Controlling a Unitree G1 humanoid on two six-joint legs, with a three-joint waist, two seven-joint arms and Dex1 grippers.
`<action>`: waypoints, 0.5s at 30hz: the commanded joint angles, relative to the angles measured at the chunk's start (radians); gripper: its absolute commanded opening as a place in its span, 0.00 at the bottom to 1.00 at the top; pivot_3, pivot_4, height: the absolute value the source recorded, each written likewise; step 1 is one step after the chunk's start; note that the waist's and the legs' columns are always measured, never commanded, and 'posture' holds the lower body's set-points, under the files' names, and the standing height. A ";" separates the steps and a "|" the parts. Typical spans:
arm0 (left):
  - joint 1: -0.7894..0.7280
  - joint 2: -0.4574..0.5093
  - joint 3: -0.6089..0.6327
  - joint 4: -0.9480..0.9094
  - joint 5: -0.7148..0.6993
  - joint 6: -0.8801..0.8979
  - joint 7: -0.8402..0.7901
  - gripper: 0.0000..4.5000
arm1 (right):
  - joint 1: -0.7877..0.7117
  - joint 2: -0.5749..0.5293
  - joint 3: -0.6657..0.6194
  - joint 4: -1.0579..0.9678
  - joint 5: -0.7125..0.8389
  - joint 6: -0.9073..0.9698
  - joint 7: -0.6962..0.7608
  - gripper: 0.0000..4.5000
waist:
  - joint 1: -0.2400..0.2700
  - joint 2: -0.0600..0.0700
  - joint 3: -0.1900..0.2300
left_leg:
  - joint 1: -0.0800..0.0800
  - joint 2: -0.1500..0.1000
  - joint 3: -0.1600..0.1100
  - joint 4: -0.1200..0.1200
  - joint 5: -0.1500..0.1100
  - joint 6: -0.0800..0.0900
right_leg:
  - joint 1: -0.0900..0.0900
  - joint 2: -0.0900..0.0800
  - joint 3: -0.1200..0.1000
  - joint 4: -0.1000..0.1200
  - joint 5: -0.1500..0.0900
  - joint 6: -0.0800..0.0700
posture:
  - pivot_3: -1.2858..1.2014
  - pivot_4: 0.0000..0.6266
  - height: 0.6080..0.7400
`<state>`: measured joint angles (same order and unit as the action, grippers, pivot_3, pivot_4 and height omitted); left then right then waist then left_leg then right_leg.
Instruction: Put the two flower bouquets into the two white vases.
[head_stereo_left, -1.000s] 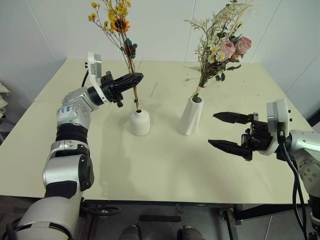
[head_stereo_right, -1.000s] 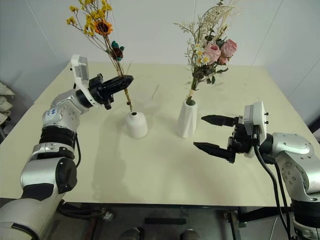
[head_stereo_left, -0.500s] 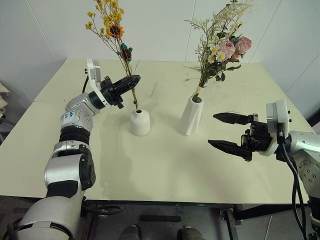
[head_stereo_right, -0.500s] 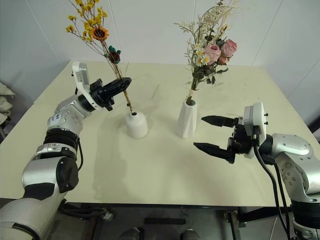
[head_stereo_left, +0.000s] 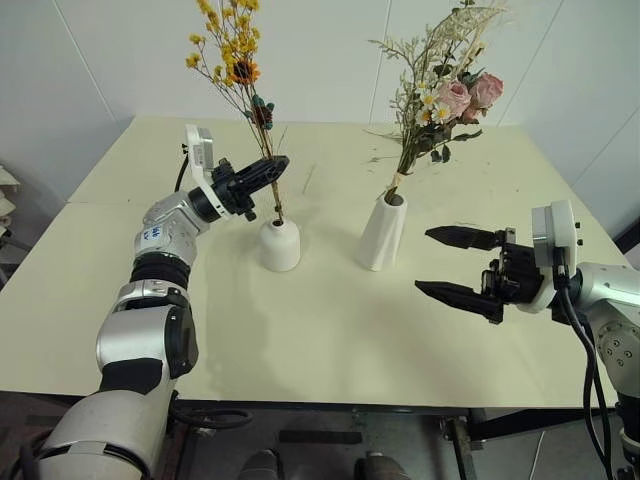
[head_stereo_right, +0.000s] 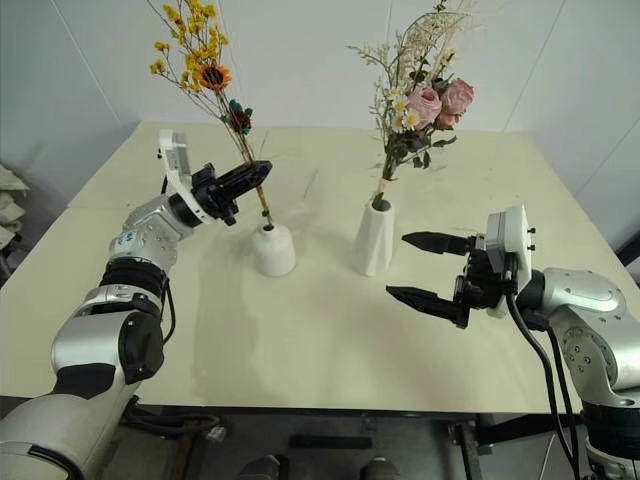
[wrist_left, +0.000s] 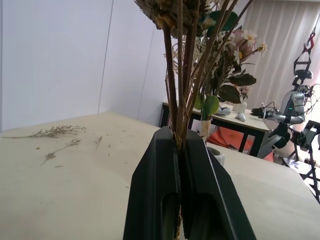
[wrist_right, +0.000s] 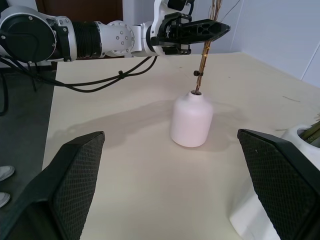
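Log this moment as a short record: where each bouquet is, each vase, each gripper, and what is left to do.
yellow-orange bouquet: stems clamped in left gripper, stem ends at the top hole of the short vase
short vase: upright on the table, left of the tall vase
pink rose bouquet: standing in the tall vase, leaning right
right gripper: open, holding nothing, right of the tall vase
left to do: seat the yellow-orange bouquet in the short vase and let go
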<state>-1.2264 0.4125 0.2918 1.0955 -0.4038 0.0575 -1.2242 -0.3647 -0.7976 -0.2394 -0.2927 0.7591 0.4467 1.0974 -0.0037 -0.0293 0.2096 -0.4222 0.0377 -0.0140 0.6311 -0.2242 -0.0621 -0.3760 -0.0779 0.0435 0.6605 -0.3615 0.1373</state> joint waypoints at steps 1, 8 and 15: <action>-0.027 0.007 0.004 0.000 0.008 -0.025 0.002 0.01 | 0.004 -0.008 -0.034 -0.041 0.022 0.001 -0.008 1.00 | 0.000 0.000 0.000 | 0.000 0.000 0.000 0.000 0.000 0.000 | 0.000 0.000 0.000 0.000 0.000 0.000 | 0.52 0.24 1.00; -0.031 0.015 0.015 0.020 0.014 -0.044 0.021 0.01 | 0.004 -0.009 -0.037 -0.045 0.022 0.008 -0.010 1.00 | 0.000 0.000 0.000 | 0.000 0.000 0.000 0.000 0.000 0.000 | 0.000 0.000 0.000 0.000 0.000 0.000 | 0.52 0.24 1.00; -0.010 0.018 0.003 0.017 0.031 -0.048 0.020 0.01 | 0.001 -0.013 -0.036 -0.046 0.022 0.009 -0.009 1.00 | 0.000 0.000 0.000 | 0.000 0.000 0.000 0.000 0.000 0.000 | 0.000 0.000 0.000 0.000 0.000 0.000 | 0.52 0.24 1.00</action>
<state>-1.2262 0.4151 0.2942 1.1166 -0.3786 0.0292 -1.2022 -0.3630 -0.7977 -0.2406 -0.3096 0.7667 0.4600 1.0942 -0.0034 -0.0293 0.2096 -0.4223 0.0377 -0.0139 0.6310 -0.2242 -0.0621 -0.3760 -0.0779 0.0435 0.6604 -0.3615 0.1373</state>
